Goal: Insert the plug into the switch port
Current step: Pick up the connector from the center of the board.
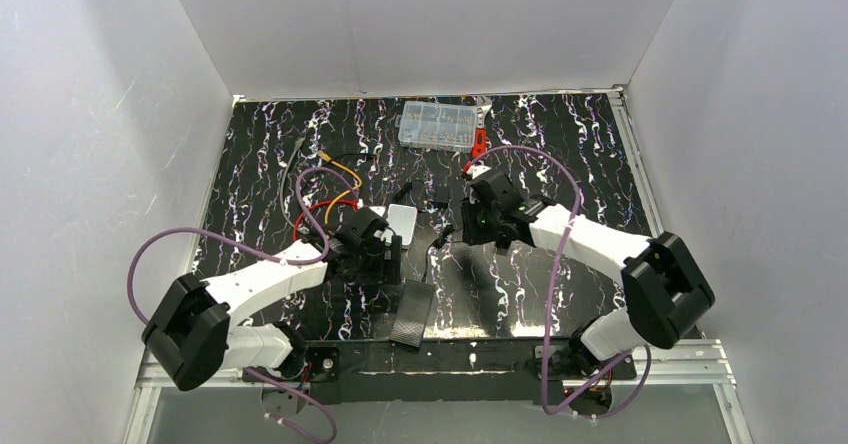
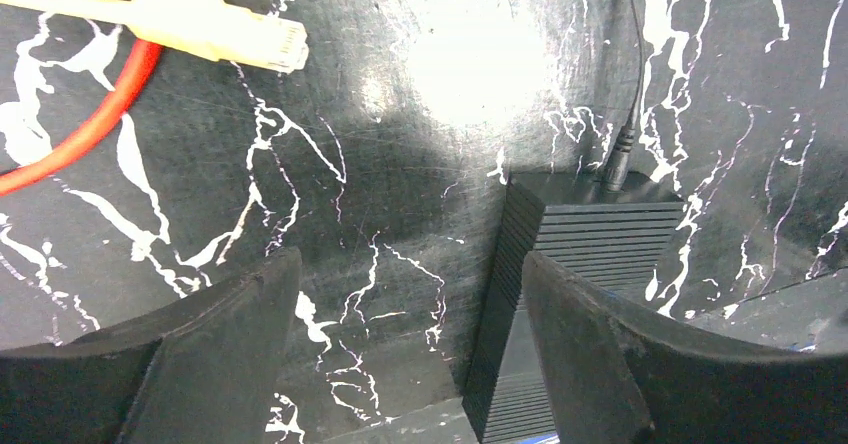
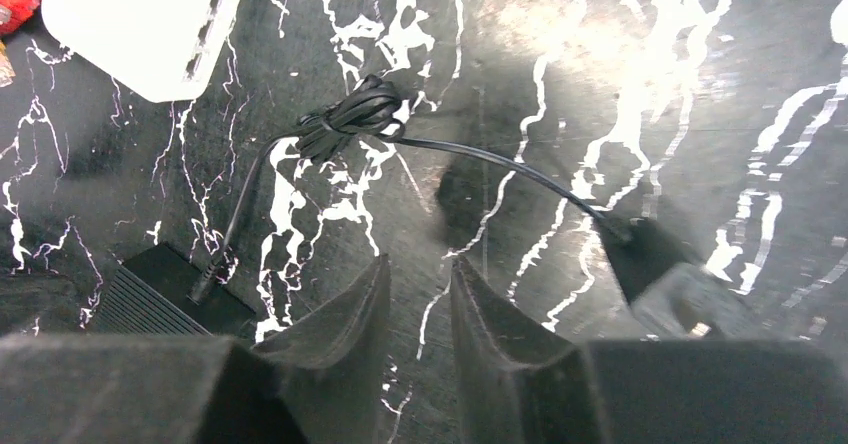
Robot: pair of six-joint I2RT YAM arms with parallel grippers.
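The plug [image 2: 272, 44], a clear connector on an orange cable [image 1: 346, 171], lies on the table at the upper left of the left wrist view, far ahead of my fingers. The flat black ribbed switch box [image 1: 412, 312] lies near the table's front edge; it also shows in the left wrist view [image 2: 590, 254], partly behind my right finger. Its port row is hidden; only a sliver of blue edge [image 2: 535, 438] shows. My left gripper [image 2: 410, 294] is open and empty over bare table. My right gripper [image 3: 418, 274] is empty, its jaws a narrow gap apart.
A red cable [image 2: 90, 129] runs beside the plug. A black power lead [image 2: 618, 154] plugs into the box's far end, with a coiled bundle [image 3: 350, 114] and adapter [image 3: 660, 264]. A white-grey box [image 1: 402, 222] sits mid-table. A clear parts organizer [image 1: 437, 126] stands at the back.
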